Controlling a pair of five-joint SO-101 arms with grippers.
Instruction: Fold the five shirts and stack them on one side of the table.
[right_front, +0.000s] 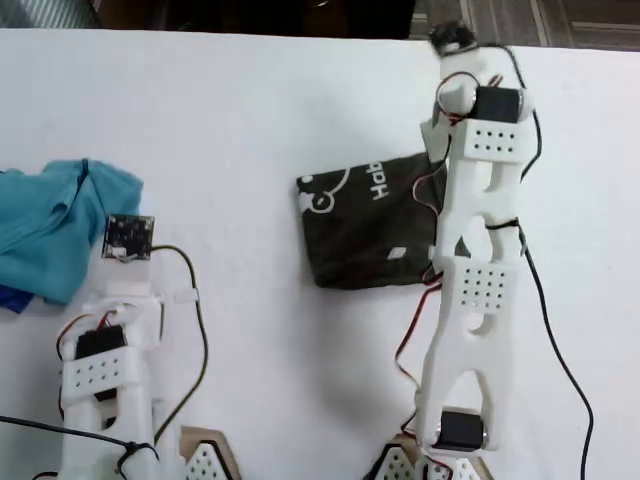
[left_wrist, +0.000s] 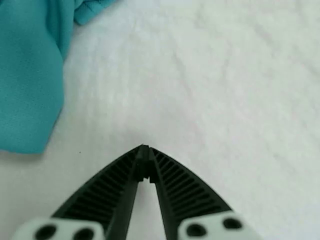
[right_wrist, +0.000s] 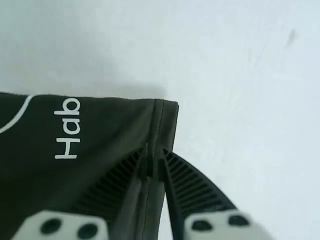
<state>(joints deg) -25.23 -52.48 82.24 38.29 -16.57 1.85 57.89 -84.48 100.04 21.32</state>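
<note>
**Dark shirt folded mid-counter, teal one waiting**

Left pincer (left_wrist: 144, 148): fingertips pressed together, holding nothing. It hangs over bare counter (right_front: 250, 120), well to the left of the dark shirt (right_front: 365, 225) and on the near side of it.

Teal shirt (right_front: 50, 225): a rumpled, unfolded heap farther left again of the dark shirt, just beside the left pincer. A strip of darker blue cloth (right_front: 10, 298) pokes out under its near edge; I cannot tell what it is.

Dark shirt: lies as a flat, compact rectangle, print upward, so the fold looks done.

Right pincer (right_wrist: 150, 152): tips closed over the dark shirt's far right corner, right on the hem seam. I cannot tell whether cloth is caught between them.

Judgement: step in hand is finishing or shifting the dark shirt. Next move calls for a sure hold on that hem, a drag to one side without springing the fold, then the teal heap spread flat.
</note>
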